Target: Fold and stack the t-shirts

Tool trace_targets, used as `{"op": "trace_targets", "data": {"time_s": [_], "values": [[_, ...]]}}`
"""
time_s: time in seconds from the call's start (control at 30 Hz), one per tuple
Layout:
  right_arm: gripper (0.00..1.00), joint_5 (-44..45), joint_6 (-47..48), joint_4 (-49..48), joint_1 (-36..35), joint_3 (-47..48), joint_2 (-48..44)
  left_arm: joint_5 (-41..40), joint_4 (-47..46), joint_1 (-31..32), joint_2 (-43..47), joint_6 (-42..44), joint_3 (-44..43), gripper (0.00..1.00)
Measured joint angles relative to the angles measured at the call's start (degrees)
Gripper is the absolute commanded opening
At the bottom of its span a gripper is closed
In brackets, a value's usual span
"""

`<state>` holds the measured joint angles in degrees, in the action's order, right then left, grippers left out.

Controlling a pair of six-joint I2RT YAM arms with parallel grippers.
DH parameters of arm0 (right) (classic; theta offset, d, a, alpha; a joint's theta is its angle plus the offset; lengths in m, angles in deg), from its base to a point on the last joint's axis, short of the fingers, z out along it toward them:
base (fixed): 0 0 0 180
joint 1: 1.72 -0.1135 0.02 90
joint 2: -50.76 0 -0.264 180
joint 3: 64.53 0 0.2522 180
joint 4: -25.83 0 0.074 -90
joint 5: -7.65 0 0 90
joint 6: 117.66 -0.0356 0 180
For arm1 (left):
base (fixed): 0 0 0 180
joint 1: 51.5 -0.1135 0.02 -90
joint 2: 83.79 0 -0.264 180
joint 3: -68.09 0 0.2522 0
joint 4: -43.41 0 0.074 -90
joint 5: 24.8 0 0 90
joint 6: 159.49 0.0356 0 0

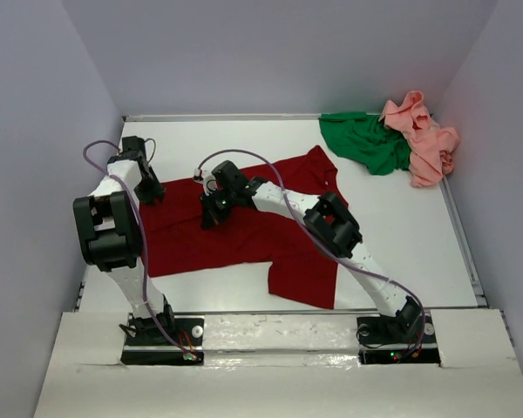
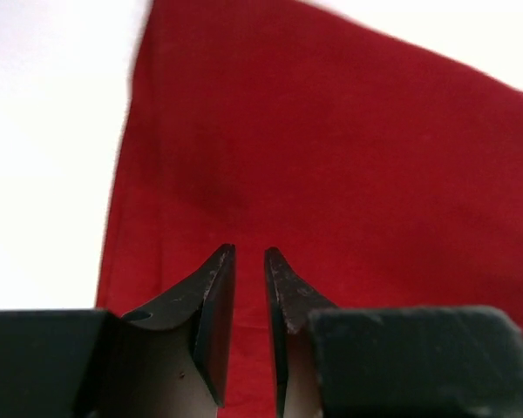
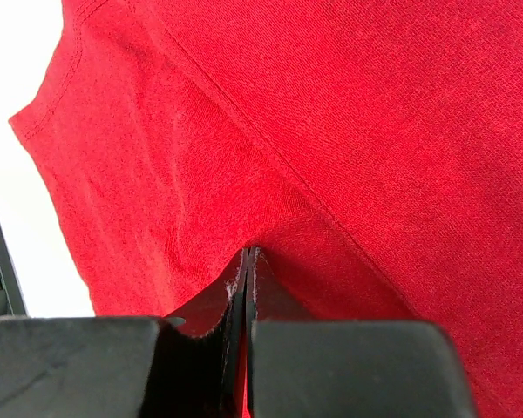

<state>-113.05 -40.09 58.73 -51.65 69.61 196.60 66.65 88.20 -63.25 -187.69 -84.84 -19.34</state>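
The dark red t-shirt (image 1: pixel 244 235) is soft, matt knit cloth, its fine weave and stitched seam plain in the right wrist view. The green t-shirt (image 1: pixel 366 144) and the salmon pink t-shirt (image 1: pixel 427 144) look like the same dull cloth. The tabletop (image 1: pixel 401 235) is smooth and white with little sheen, and the right fingers (image 3: pixel 270 300) and left fingers (image 2: pixel 211 300) look like hard matt black plastic, their edges slightly rough and flecked with pale lint.

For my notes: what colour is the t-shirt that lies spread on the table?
The t-shirt is dark red, clearest in the top external view.
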Motion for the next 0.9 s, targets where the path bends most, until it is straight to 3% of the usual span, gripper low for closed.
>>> {"op": "trace_targets", "data": {"time_s": [0.2,0.9], "values": [[0.0,0.0,0.0,-0.3,0.0,-0.4,-0.2,-5.3,0.2,4.5,-1.4,0.6,-4.5,0.31],[0.0,0.0,0.0,-1.2,0.0,-1.4,-0.7,-10.7,2.0,4.5,-7.8,1.8,-6.1,0.35]]}}
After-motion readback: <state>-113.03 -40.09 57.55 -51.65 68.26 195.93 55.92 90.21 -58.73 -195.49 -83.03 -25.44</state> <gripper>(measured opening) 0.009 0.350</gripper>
